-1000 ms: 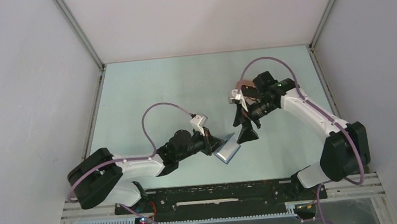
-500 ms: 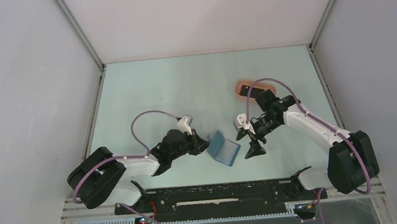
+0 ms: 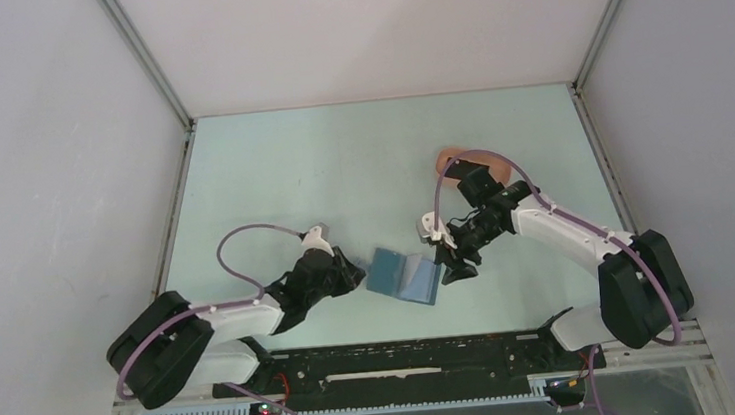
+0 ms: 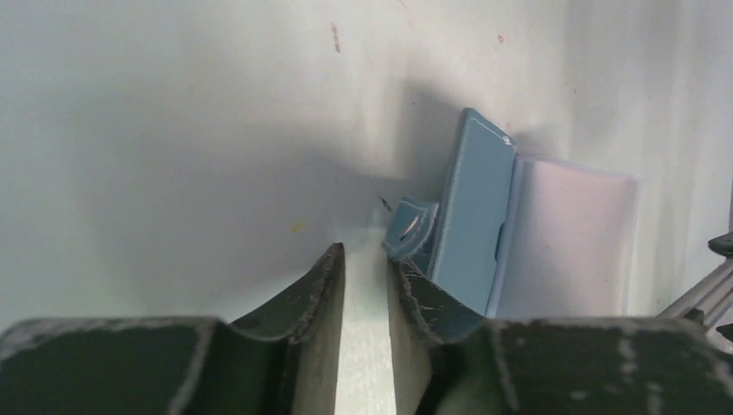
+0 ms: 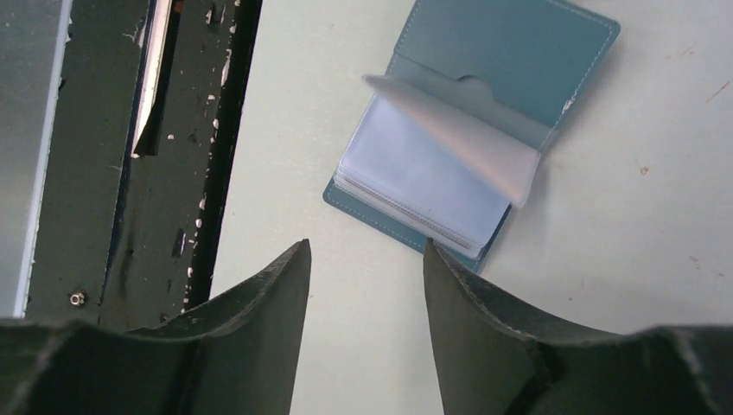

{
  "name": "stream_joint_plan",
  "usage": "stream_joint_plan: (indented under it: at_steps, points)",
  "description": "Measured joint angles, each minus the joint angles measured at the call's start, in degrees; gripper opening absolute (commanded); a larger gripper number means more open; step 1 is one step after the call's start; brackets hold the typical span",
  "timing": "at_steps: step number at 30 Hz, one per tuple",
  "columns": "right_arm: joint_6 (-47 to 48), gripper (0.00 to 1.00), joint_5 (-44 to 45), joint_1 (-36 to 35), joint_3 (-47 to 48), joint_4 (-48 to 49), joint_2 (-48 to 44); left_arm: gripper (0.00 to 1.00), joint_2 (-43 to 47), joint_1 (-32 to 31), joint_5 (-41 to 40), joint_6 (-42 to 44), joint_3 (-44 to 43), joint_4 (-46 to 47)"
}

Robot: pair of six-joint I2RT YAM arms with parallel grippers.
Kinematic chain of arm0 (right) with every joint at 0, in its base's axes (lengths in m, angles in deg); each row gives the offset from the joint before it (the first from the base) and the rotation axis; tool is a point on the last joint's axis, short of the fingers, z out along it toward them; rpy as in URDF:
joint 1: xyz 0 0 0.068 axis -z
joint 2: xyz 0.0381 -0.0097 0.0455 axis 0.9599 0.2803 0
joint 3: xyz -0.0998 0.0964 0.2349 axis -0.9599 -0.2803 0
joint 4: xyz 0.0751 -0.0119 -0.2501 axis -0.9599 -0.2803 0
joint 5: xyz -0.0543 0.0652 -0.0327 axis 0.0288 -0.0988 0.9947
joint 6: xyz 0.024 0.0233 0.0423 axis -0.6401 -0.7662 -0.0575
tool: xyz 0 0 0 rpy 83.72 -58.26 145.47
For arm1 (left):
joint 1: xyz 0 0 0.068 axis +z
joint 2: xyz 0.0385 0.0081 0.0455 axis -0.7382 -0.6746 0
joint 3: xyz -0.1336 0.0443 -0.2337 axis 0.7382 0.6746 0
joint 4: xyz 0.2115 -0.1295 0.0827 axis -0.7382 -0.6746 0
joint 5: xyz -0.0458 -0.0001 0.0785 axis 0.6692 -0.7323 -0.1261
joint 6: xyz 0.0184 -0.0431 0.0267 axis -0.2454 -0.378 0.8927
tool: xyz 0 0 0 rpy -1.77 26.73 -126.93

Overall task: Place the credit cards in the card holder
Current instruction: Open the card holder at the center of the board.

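The card holder (image 3: 405, 276) lies open on the desk (image 3: 320, 171), just ahead of the left jaws, which are slightly spread and empty, and of the right jaws, spread wider, also empty.

A pale green counter (image 3: 320, 171) lies inside white walls (image 3: 378, 26) on three sides, with metal strips (image 3: 145, 61) running up the back corners. A peach-pink tray (image 3: 444, 160) sits right of centre toward the back, partly hidden. A scuffed black base rail (image 3: 407, 363) runs along the counter's near edge.
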Motion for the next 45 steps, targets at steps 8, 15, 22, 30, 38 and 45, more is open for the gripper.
stream_joint_plan:
  at_steps: [8,15,22,30,38,45]
  points:
    - [-2.8,0.55,0.3,-0.1,0.3,0.4,0.7,0.57,19.9,0.1,-7.3,1.7,0.1,-16.1]
    - [-2.4,0.37,0.4,-0.1,0.4,0.3,0.6,0.59,41.2,0.3,-4.4,6.0,1.7,-17.6]
    - [-1.3,0.05,1.6,-0.8,0.6,-0.2,3.7,0.52,39.0,-0.8,11.4,9.4,2.8,-9.6]
    - [-4.9,0.0,8.0,-5.4,2.9,1.3,12.5,0.55,23.4,-12.0,18.0,13.8,2.7,-0.5]
    - [-12.4,0.0,14.0,-8.0,5.5,4.6,16.0,0.6,6.7,-14.8,16.3,14.9,-0.4,4.7]
    - [-19.0,0.03,15.0,-9.7,7.0,8.3,16.0,0.61,3.7,-14.8,6.1,12.6,-2.0,5.4]
